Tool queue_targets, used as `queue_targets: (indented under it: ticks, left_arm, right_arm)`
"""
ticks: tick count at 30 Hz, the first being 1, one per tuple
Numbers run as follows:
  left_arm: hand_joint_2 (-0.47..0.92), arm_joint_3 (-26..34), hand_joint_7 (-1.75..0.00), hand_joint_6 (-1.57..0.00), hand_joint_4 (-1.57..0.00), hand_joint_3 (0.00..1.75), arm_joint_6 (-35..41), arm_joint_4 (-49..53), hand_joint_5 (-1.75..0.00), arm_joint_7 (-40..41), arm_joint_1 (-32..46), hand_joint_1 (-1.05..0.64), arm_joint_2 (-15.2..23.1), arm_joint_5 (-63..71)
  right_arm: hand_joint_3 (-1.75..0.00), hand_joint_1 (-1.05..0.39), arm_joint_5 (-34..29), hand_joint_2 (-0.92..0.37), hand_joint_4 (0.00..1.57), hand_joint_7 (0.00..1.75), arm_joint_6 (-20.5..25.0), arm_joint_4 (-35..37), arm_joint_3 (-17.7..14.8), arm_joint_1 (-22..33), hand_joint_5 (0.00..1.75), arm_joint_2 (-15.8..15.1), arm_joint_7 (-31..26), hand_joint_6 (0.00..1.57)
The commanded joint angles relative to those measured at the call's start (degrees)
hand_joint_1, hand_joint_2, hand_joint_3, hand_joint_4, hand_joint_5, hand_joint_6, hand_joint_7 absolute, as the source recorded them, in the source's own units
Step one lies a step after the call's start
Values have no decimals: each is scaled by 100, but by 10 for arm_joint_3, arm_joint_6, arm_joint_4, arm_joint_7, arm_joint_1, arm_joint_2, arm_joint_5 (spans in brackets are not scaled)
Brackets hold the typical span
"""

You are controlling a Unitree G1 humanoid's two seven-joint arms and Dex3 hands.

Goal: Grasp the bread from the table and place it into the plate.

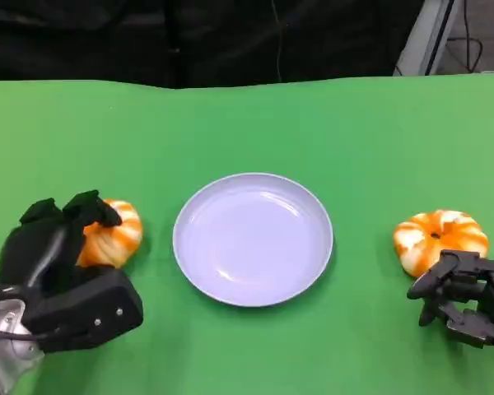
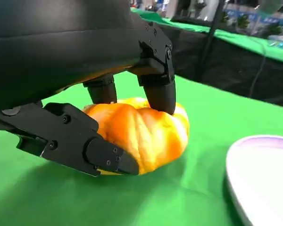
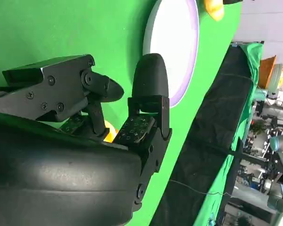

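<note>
Item 1, nearest: left hand [image 1: 62,247], at the near left of the green tabletop [image 1: 362,140]. Its fingers [image 2: 158,89] are seen closed over the top and side of the left bread [image 1: 113,234], an orange-and-white ridged bun; in the left wrist view the bread [image 2: 141,134] is gripped from above and below and appears to rest on the cloth, not yet lifted.

Item 2: right hand [image 1: 465,296], at the near right. Its fingers are mostly closed, nothing is held; the right bread [image 1: 440,239] lies just beyond the fingertips, very close, contact not discernible.

Item 3: plate [image 1: 253,239], pale lilac, bare, set mid-tabletop between the two breads.

Governing relation: from the gripped left bread, the plate lies directly toward the robot's right, near but apart, a strip of green showing between them. The bread is round, so no long axis is to be reckoned. The left hand is judged the one engaged; a lift and a short sideways carry would be called for.

Item 4, farthest: dark backdrop beyond the tabletop edge.
</note>
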Motion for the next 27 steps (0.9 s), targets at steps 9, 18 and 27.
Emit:
queue_targets:
  ticks: [9,18,27]
  left_arm:
    - [92,9,-134,-40,-30,39,-1,-133,-166,-11,49,-8,36,9]
    - [92,19,-133,-40,-30,40,28,-243,-166,-28,80,-8,39,21]
    - [92,26,-131,-41,-32,40,42,-319,-165,-52,91,-11,31,26]
  right_arm:
    - [-68,10,-1,-80,89,98,-4,1,-2,1,138,-6,-6,94]
    - [-69,9,-7,-80,89,99,-3,0,0,1,139,-8,-13,93]
    - [-69,10,-11,-80,89,100,-5,1,0,1,138,-6,-14,93]
